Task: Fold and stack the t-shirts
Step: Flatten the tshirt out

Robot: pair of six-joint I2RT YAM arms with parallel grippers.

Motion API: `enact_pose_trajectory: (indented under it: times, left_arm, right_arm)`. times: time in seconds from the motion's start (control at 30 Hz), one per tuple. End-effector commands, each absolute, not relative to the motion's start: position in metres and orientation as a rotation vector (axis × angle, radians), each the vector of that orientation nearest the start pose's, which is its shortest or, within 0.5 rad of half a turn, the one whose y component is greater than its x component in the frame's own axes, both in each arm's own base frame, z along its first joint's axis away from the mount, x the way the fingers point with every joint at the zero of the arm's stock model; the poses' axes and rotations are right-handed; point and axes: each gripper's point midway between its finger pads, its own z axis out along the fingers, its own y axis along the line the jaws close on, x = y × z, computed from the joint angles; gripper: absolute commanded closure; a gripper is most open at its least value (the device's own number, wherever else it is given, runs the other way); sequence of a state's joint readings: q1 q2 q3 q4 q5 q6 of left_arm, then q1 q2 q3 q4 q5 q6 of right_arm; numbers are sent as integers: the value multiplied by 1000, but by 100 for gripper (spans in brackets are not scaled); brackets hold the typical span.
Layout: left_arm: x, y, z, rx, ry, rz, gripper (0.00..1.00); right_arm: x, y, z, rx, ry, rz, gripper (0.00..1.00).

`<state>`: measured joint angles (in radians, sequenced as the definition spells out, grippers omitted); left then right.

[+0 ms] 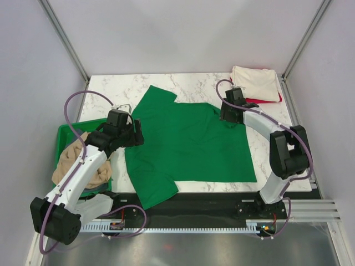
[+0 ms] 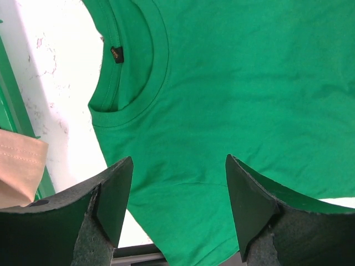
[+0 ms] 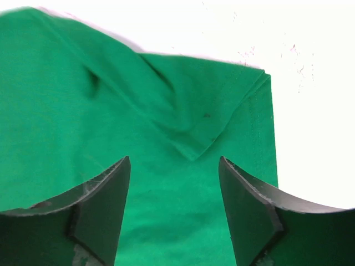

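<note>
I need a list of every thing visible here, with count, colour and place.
table: one, white marble
bin: one, green, table's left side
tan shirt: one, tan, bunched in the bin
green shirt: one, bright green, spread on the table's middle
red shirt: one, red, far right corner, only an edge shows
cream shirt: one, cream, folded on the red shirt
left arm: one, white and black, near left
right arm: one, white and black, near right
left pincer: one, black, open near the green shirt's collar
right pincer: one, black, open over a green shirt corner
</note>
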<state>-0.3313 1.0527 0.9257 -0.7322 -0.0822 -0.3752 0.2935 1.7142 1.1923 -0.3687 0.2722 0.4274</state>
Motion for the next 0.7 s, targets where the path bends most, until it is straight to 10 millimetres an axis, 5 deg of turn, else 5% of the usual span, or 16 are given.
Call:
enact_pose_trajectory:
  times: [0.0,0.23,0.67]
  left_arm:
    - [263,-86,162,-33,2406,-178,25]
    - [263,-86,162,-25,2410,-177,26]
    - [263,-90,157,-13,2428,-189,28]
  right_arm:
    - [432,89,87,254,2399,-75,29]
    - [433,86,64,276,2430,-105,43]
    - [430,80,40,323,2450,-119,45]
